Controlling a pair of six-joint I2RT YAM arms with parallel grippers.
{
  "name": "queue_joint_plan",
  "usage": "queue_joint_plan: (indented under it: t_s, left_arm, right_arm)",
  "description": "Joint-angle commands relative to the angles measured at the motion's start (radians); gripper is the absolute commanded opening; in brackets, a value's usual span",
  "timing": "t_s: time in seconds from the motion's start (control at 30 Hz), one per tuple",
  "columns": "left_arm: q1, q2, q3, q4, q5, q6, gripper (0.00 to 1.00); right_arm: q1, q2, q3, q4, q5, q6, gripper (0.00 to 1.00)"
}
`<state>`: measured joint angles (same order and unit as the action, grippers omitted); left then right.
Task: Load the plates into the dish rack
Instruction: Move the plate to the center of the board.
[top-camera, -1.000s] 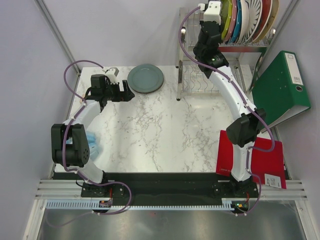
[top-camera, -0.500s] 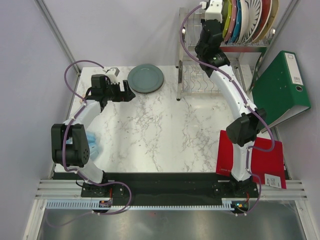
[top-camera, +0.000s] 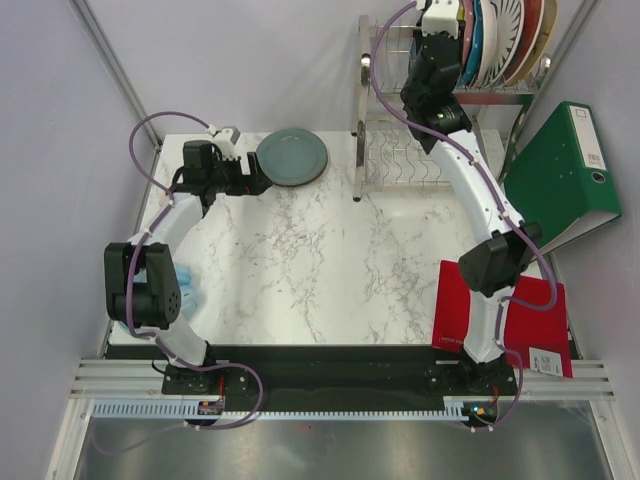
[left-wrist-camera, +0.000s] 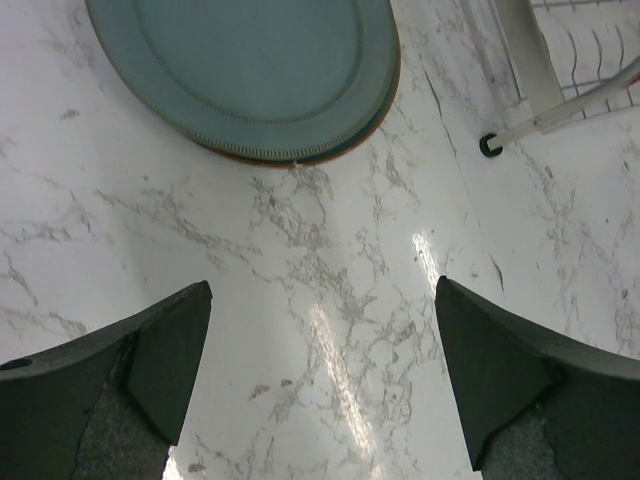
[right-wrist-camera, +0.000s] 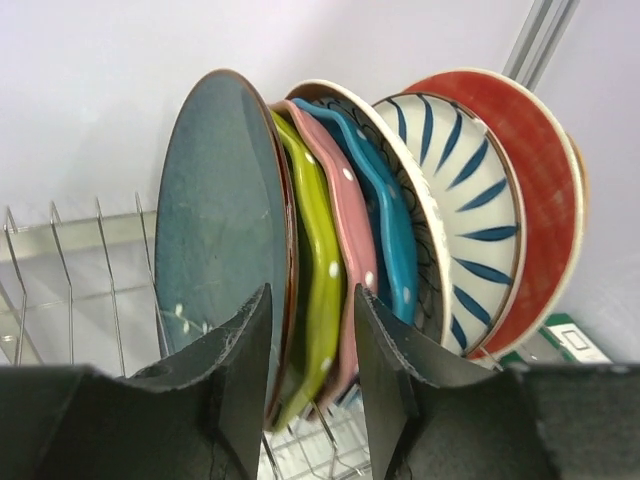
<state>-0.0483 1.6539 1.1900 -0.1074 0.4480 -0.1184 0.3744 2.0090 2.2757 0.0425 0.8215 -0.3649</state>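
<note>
On the dish rack (right-wrist-camera: 60, 250) top tier, the right gripper (right-wrist-camera: 311, 300) has just been half opened; dark teal plate (right-wrist-camera: 215, 220) is released upright beside the lime plate (right-wrist-camera: 320, 250). Grey-blue plate (left-wrist-camera: 250, 70) is left on table (left-wrist-camera: 300, 230), faced by wide-open, empty left gripper (left-wrist-camera: 322, 290).

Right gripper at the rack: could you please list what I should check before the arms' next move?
1. Dark teal plate standing on edge in the dish rack: ok.
2. Its base seated in a slot: cannot tell, hidden.
3. Right gripper parted around its rim: ok.
4. Clearance from the lime plate: cannot tell.
5. Left gripper open and empty: ok.
6. Grey-blue plate flat on the table, ahead of it: ok.
</note>
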Motion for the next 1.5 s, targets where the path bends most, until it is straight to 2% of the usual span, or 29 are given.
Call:
queue_joint_plan:
  t_s: [0.0,0.03,0.07,0.1,0.13,0.17,0.2,0.23,0.33,0.43,0.53,0.8,0.9,1.03,1.23,1.33,1.37,1.43,1.47]
  left_arm:
    - [-0.005,0.111,0.222,0.014,0.026,0.01,1.0]
    - [-0.005,0.217,0.287,-0.026,0.044,0.005,1.0]
    - [-0.005,0.275,0.46,-0.099,0.094,-0.012,1.0]
    - [-0.005,0.35,0.558,-0.168,0.107,-0.03,1.0]
    - [-0.005,0.465,0.645,-0.287,0.115,-0.052,1.0]
    - [-0.004,0.519,0.775,-0.32,0.11,-0.102,0.98]
    - [-0.002,0.547,0.798,-0.324,0.095,-0.125,0.96]
    - [-0.004,0.561,0.8,-0.283,0.034,-0.138,0.96]
    - [-0.002,0.612,0.816,-0.262,-0.024,-0.162,0.92]
    - [0.008,0.639,0.8,-0.249,-0.045,-0.181,0.88]
    - [0.016,0.665,0.781,-0.23,-0.029,-0.181,0.87]
    - [0.025,0.742,0.795,-0.196,-0.023,-0.208,0.89]
    - [0.03,0.777,0.813,-0.176,0.021,-0.254,0.89]
    - [0.034,0.816,0.792,-0.059,0.168,-0.374,0.88]
    - [0.038,0.83,0.596,0.277,0.369,-0.731,0.67]
    - [0.036,0.804,0.501,0.276,0.356,-0.796,0.57]
    - [0.036,0.796,0.485,0.276,0.356,-0.802,0.5]
    - [0.038,0.782,0.453,0.273,0.359,-0.816,0.43]
    - [0.038,0.779,0.444,0.273,0.365,-0.816,0.36]
  right_arm:
    - [0.018,-0.208,-0.12,0.013,-0.018,-0.051,0.46]
    - [0.017,-0.234,-0.154,-0.009,-0.013,-0.052,0.47]
    - [0.017,-0.26,-0.216,-0.018,0.004,-0.054,0.47]
    - [0.02,-0.292,-0.232,-0.038,0.027,-0.048,0.48]
    - [0.021,-0.305,-0.24,-0.126,0.042,-0.034,0.51]
    - [0.024,-0.321,-0.275,-0.148,0.053,-0.025,0.52]
    - [0.026,-0.375,-0.316,-0.153,0.045,-0.025,0.53]
    - [0.027,-0.407,-0.362,-0.145,0.033,-0.025,0.54]
    - [0.058,-0.545,-0.604,-0.157,-0.063,-0.013,0.58]
    - [0.089,-0.651,-0.717,-0.249,-0.175,0.071,0.63]
    - [0.097,-0.694,-0.767,-0.34,-0.239,0.134,0.64]
    - [0.097,-0.716,-0.841,-0.431,-0.331,0.227,0.66]
    - [0.097,-0.698,-0.838,-0.448,-0.349,0.242,0.66]
    - [0.098,-0.668,-0.815,-0.461,-0.352,0.245,0.66]
    - [0.101,-0.638,-0.803,-0.495,-0.369,0.268,0.66]
    - [0.104,-0.621,-0.792,-0.5,-0.377,0.273,0.66]
    - [0.101,-0.612,-0.791,-0.5,-0.381,0.277,0.66]
    - [0.106,-0.599,-0.788,-0.5,-0.39,0.288,0.66]
    - [0.107,-0.596,-0.788,-0.5,-0.393,0.291,0.66]
